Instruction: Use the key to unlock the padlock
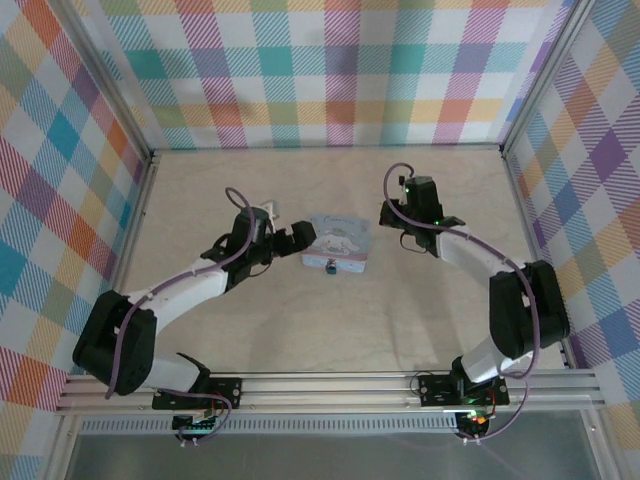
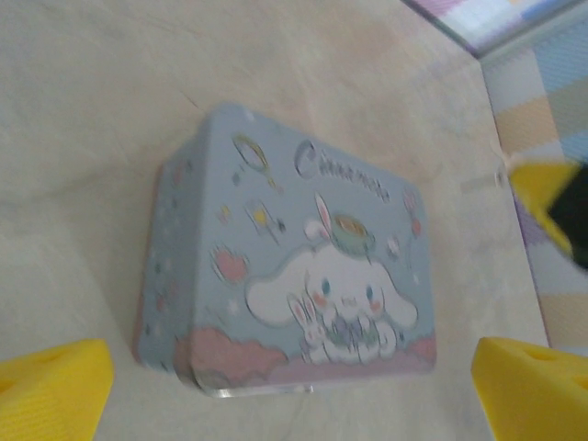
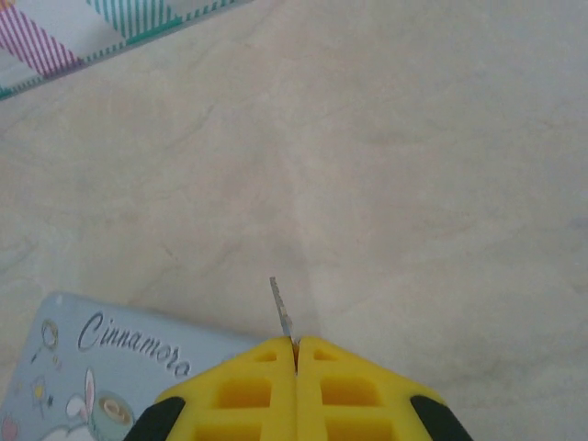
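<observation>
Currently we are pinching the key (image 3: 280, 308) in the closed right pincer (image 3: 296, 342); the padlock (image 1: 330, 268) is sitting at the 6 o'clock edge of the tin (image 1: 340, 240), 8 o'clock from that pincer. The open left pincer (image 1: 298, 240) is lying nearer.

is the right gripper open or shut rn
Shut: the right gripper has its fingers pressed together, a thin key poking out between them.

Bright even light, left wrist view perhaps motion-blurred
</observation>
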